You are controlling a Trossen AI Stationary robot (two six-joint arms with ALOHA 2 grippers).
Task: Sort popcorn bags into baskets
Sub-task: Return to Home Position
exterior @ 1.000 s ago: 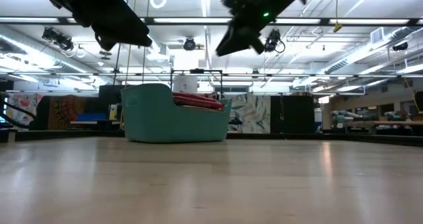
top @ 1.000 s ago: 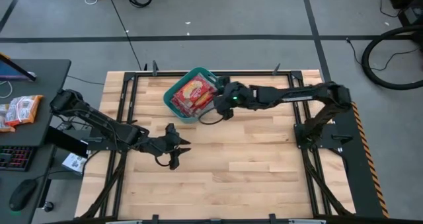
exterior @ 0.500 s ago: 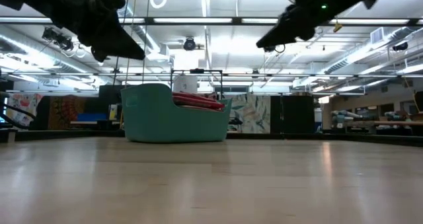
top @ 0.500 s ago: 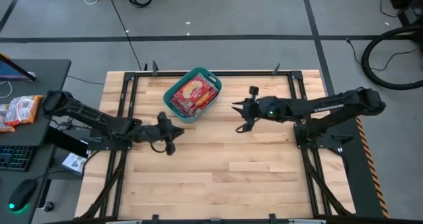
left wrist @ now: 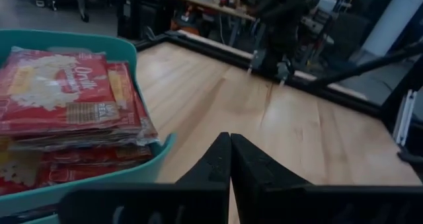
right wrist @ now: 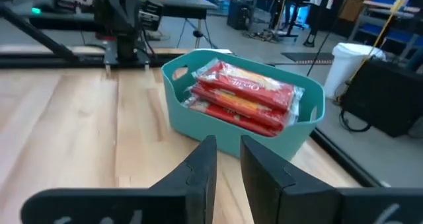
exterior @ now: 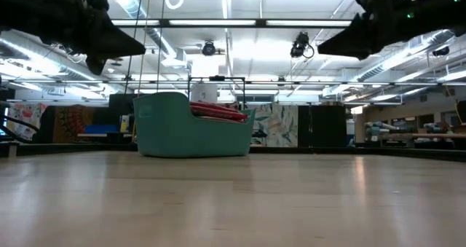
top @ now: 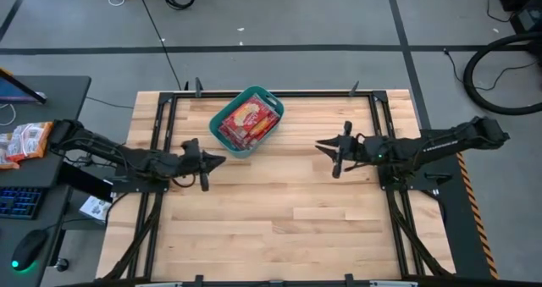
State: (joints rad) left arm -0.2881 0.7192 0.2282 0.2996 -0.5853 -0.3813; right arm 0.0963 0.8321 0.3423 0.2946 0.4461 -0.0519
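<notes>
The teal basket (top: 218,123) stands at the table's far middle, and a stack of red popcorn bags (top: 250,118) lies flat inside it. The top bag shows above the rim in the low view (exterior: 218,110). My left gripper (top: 218,159) hovers shut, near and to the left of the basket (left wrist: 153,152), holding nothing. My right gripper (top: 322,146) hovers to the right of the basket (right wrist: 198,121). Its fingers stand a little apart (right wrist: 228,148) and there is nothing between them. Both grippers are well above the tabletop in the low view.
Black frame rails (top: 161,118) run round the wooden tabletop. A desk off the left edge carries an orange-white packet (top: 25,141), a keyboard and a mouse. Bare wood (top: 279,219) fills the near half of the table.
My left gripper has shut and drawn back toward the table's left and far edges, empty. My right gripper has pulled away from the basket's right rim toward the table's right edge. The basket and bags have stayed put.
</notes>
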